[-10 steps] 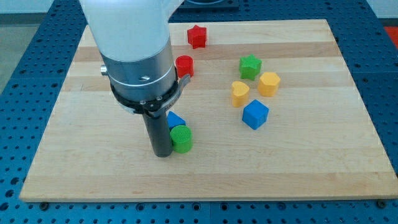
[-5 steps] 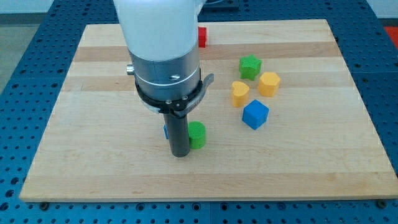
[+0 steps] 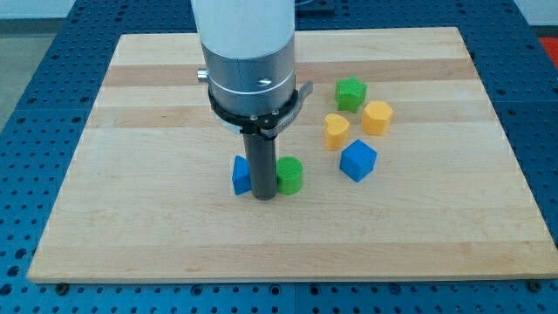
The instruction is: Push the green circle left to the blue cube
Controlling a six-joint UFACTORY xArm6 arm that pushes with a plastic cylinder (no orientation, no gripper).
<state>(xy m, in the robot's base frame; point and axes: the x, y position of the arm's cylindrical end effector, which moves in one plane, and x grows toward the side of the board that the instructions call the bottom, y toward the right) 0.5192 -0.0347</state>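
Observation:
The green circle (image 3: 289,175) lies on the wooden board (image 3: 131,218) just below the middle. My tip (image 3: 263,196) rests on the board against the circle's left side. A small blue block (image 3: 241,175) sits just left of the rod, partly hidden by it. The blue cube (image 3: 357,160) lies to the right of the green circle, with a gap of board between them.
A yellow heart-shaped block (image 3: 336,131), a yellow block (image 3: 377,117) and a green star-shaped block (image 3: 350,94) sit above the blue cube at the right. The arm's wide body hides the upper middle of the board, including the red blocks seen earlier.
My tip has slid to the right and slightly up, pushing the green circle rightward toward the blue cube. The small blue block now shows on the rod's left. The arm now covers both red blocks.

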